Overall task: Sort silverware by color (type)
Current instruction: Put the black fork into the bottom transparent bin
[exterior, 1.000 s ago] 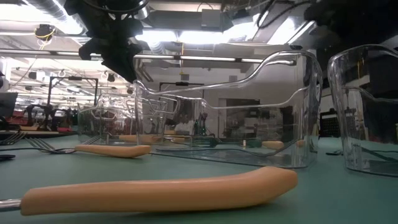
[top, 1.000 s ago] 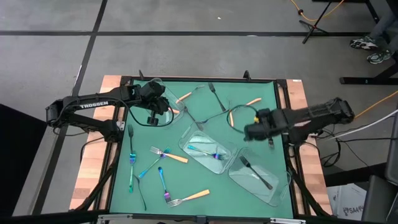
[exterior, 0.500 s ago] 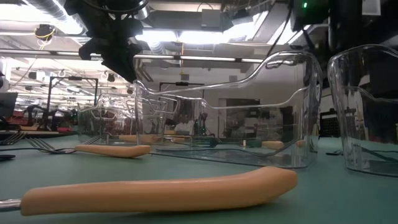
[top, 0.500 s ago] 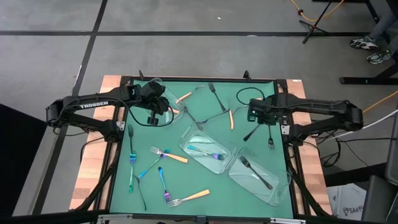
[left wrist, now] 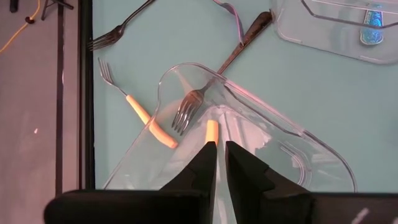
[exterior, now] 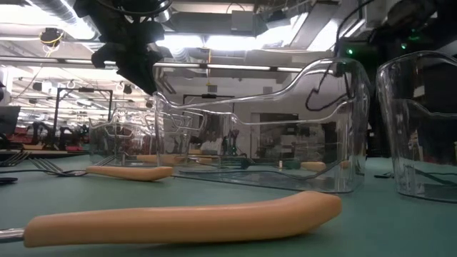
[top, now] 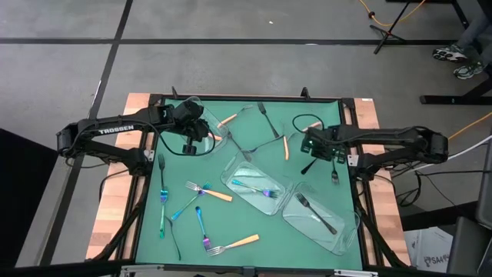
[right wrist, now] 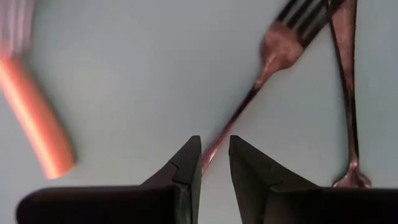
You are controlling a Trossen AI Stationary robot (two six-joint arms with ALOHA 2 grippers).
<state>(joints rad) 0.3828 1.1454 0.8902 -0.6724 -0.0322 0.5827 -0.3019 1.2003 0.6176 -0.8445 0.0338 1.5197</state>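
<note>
Target for this step, as I read it: the dark fork (right wrist: 273, 53), lying flat on the green table (top: 231, 227) just off the far right corner of the middle tray (top: 231, 175). The right gripper (top: 310, 145) hangs over it. In the right wrist view the fingers (right wrist: 186, 165) stand narrowly apart with the fork's thin handle running in toward the gap; contact is not evident. A second dark fork (right wrist: 347, 93) lies just beside the first, farther from the middle tray. Handling judgement: stiff metal, light, smooth and slippery, and it lies low on the table, so the fingers must come right down. Best hold is across the handle at mid-length, away from the tines and clear of the neighbour. The left gripper (left wrist: 217, 149) waits above the far-left tray (left wrist: 298, 162), beyond the middle tray's far left corner, fingers nearly together with an orange handle end (left wrist: 212, 132) in the tray well below their tips, not pinched. The high view gives the layout: a dark fork in tray (top: 317, 213) to the near right of the middle tray, and loose pieces to its near left. It does not show either finger gap; only the wrist views do. The low view adds only a near orange handle (exterior: 178, 218) and the tray walls.
</note>
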